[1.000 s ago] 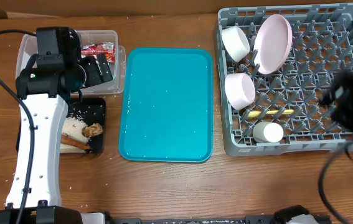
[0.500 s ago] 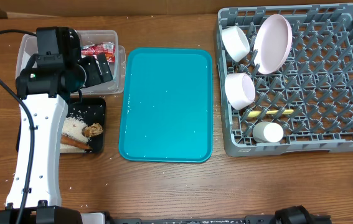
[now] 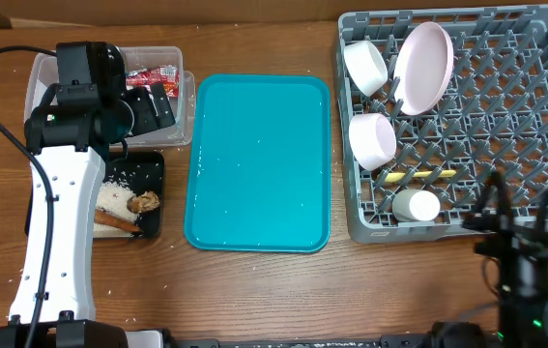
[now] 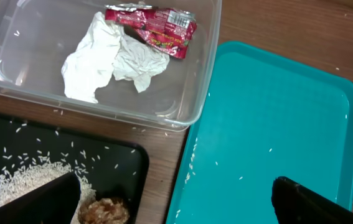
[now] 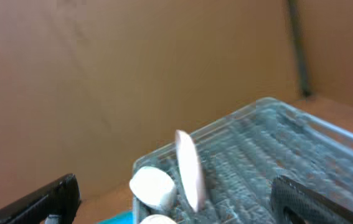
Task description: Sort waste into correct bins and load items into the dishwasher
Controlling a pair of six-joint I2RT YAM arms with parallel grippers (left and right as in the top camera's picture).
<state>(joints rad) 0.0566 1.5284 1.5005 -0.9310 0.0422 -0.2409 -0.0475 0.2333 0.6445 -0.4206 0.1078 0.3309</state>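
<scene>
**Sorting job looked pretty much wrapped up**

Both tools were seen spread wide with nothing gripped. The left gripper [image 4: 173, 186] was hung over the spot where the bins meet the teal tray [image 3: 259, 164]. The right gripper [image 5: 173, 186] was held at the near right, by the dish rack [image 3: 505, 126].

Everything washable was found in the rack's left side. The pale-pink plate [image 3: 423, 68] was stood on edge between pegs, presumably so it's propped up and can drain. A bowl [image 3: 365, 66] was tipped just left of it and a second bowl [image 3: 372, 140] nearer. The yellow spoon [image 3: 426, 175] was laid flat on the lattice, and the white cup [image 3: 417, 205], seemingly on its side, at the near edge.

The waste seemed to be split by type:
- **Black tray [image 3: 153, 169], near left:** rice [image 3: 117, 198], the sausage stick [image 3: 114, 221] and the brown lump [image 3: 144, 201].
- **Clear tub [image 4: 14, 56], just beyond it:** a red wrapper [image 4: 151, 25] and a crumpled tissue [image 4: 101, 56].

Only stray grains were spotted on the teal tray.
</scene>
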